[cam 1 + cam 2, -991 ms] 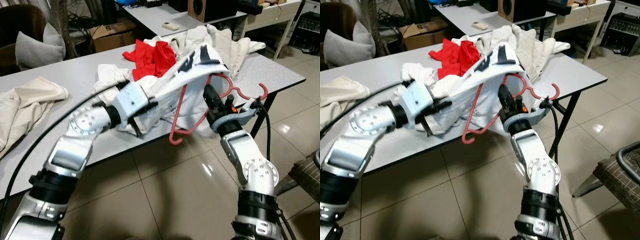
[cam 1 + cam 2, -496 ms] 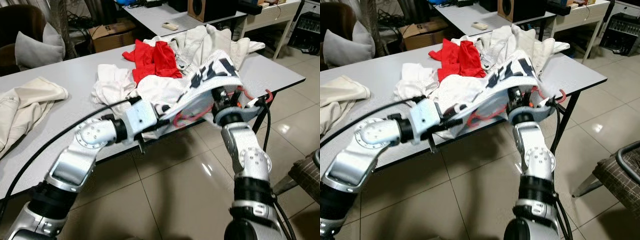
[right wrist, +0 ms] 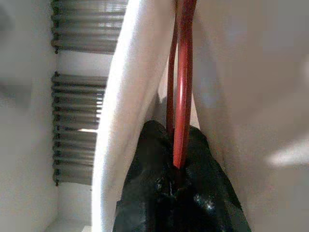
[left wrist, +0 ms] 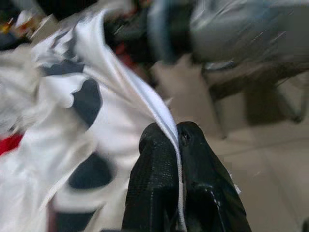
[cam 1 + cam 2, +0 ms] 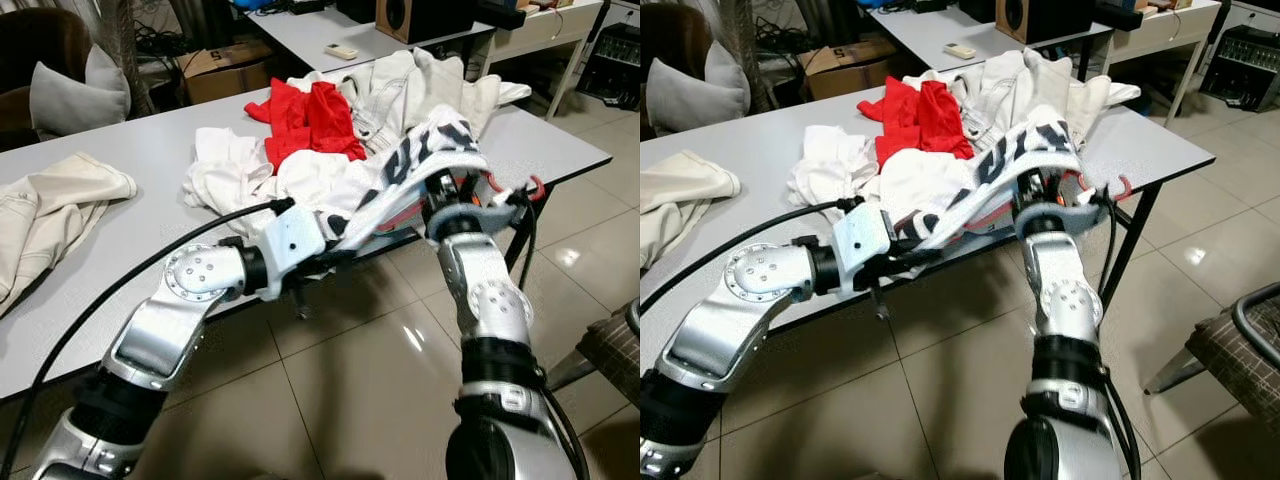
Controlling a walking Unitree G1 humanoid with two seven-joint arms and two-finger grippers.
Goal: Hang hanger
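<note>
The left gripper has its fingers pinching the hem of the white printed garment. The right gripper has its fingers clamped on the red hanger, which sits inside the garment at the desk edge. Recommended: keep the hem taut and feed the hanger in slowly to avoid snagging.

Left gripper pinched closed, right gripper clamped, both arms extended forward
</note>
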